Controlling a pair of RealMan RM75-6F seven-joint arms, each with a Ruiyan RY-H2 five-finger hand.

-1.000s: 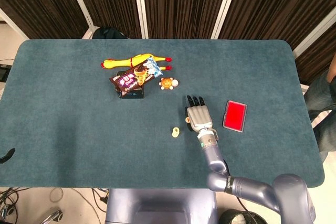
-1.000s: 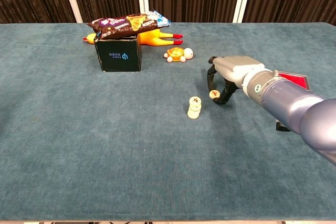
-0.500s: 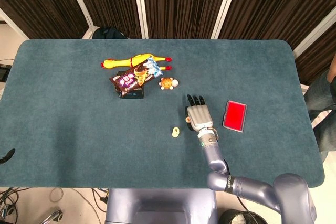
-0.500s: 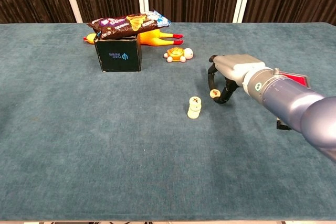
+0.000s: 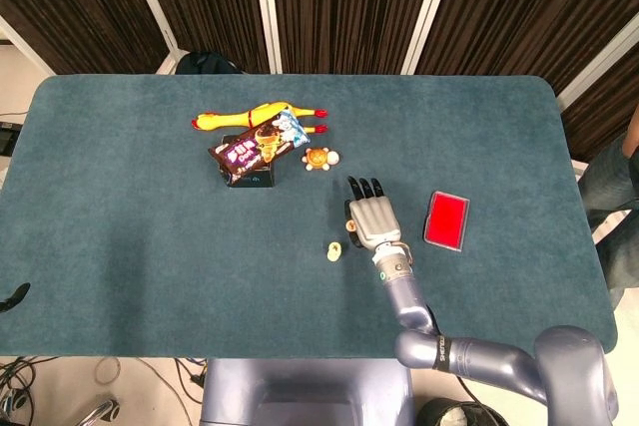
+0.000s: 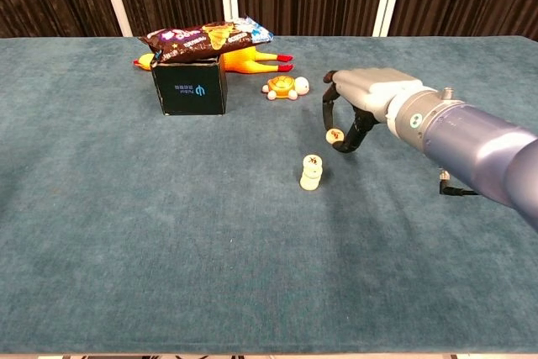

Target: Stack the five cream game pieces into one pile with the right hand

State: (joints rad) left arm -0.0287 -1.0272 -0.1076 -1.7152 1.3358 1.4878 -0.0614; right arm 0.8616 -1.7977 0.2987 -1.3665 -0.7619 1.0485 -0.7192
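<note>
Over the last second our right hand has lifted and shifted left toward the pile, carrying the last cream piece pinched between the fingers; the piece now hangs off the worktop, up and just right of the pile, not yet over it. We judge the pile holds the other four, so this is the final placement: slide left, centre, lower. Left hand just in view at the left edge. Readable text: the black box has a small light logo, too small to read; the snack bag print is illegible; piece markings unreadable.
</note>
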